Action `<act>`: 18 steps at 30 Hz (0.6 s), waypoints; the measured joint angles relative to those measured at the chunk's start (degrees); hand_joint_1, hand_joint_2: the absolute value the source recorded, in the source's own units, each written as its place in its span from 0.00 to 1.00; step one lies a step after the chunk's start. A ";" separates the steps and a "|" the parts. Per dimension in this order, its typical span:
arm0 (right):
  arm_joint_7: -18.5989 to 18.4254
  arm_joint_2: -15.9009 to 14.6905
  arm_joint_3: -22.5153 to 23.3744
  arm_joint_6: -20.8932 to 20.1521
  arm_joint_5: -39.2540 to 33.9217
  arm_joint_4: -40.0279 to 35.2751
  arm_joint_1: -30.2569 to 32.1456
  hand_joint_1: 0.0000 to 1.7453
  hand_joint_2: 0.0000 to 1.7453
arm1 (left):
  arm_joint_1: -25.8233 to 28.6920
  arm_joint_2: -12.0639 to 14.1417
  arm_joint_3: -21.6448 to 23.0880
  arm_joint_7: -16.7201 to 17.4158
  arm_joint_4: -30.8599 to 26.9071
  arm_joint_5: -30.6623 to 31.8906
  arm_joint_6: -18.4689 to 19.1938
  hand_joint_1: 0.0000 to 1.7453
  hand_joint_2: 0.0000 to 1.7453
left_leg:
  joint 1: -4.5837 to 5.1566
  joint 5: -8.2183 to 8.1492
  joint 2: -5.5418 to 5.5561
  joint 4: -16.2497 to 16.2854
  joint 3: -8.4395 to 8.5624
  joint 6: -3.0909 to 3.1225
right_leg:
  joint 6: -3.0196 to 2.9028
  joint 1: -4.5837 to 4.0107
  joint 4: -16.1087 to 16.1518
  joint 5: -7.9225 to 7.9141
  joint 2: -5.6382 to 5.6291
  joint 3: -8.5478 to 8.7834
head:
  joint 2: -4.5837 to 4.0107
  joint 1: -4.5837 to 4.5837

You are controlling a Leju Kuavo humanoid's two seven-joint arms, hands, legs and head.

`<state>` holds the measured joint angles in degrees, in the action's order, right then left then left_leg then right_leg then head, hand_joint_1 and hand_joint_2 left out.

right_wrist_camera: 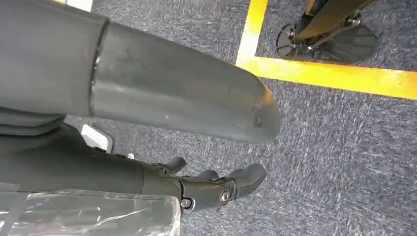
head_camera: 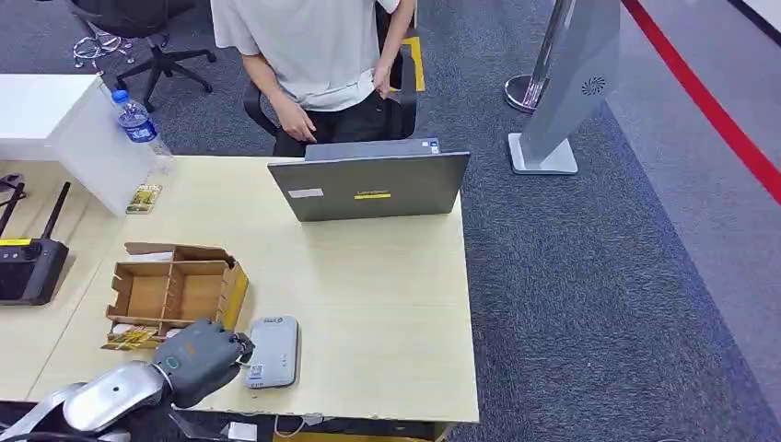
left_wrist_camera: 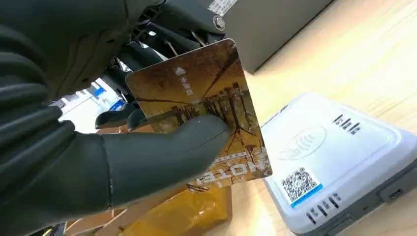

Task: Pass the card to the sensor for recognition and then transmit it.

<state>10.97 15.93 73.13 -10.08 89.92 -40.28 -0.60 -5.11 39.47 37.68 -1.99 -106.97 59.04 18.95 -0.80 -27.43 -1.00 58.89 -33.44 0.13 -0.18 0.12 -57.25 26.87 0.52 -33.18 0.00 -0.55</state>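
While pinched in the left hand (left_wrist_camera: 98,147), the card (left_wrist_camera: 196,108) hovers beside the sensor (left_wrist_camera: 339,162).

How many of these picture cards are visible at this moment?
3 visible: one card gripped by the left robot hand beside the card reader, one lying near the water bottle, one at the cardboard box's front. More may be hidden.
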 joint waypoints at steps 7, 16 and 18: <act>0.09 0.02 -1.42 -0.92 0.00 -0.02 0.05 0.00 0.00 | -0.41 -4.34 0.04 1.40 3.36 1.20 -1.46 1.00 1.00 | 0.01 0.00 0.00 0.00 0.00 0.00 | 0.00 0.01 0.00 0.00 0.00 0.00 | 0.00 0.00; 0.17 0.02 -2.75 -1.16 0.00 -0.02 0.15 0.00 0.00 | -0.43 -7.19 0.07 1.55 6.18 1.51 -1.55 1.00 1.00 | 0.01 0.00 0.01 0.00 0.01 0.00 | 0.00 0.01 0.00 0.00 0.00 0.00 | 0.00 -0.02; 0.20 0.02 -2.80 -1.16 0.00 -0.02 0.17 0.00 0.00 | -0.50 -7.50 0.07 1.55 6.40 1.51 -1.55 1.00 1.00 | 0.01 0.00 0.01 0.00 0.01 0.00 | 0.00 0.01 0.00 0.00 0.01 0.00 | 0.00 0.00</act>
<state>11.17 15.96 70.34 -11.23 89.92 -40.30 -0.43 -5.61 31.98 37.75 -0.44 -100.56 60.54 17.40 -0.79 -27.43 -1.00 58.89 -33.43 0.13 -0.18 0.13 -57.25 26.87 0.53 -33.18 0.00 -0.55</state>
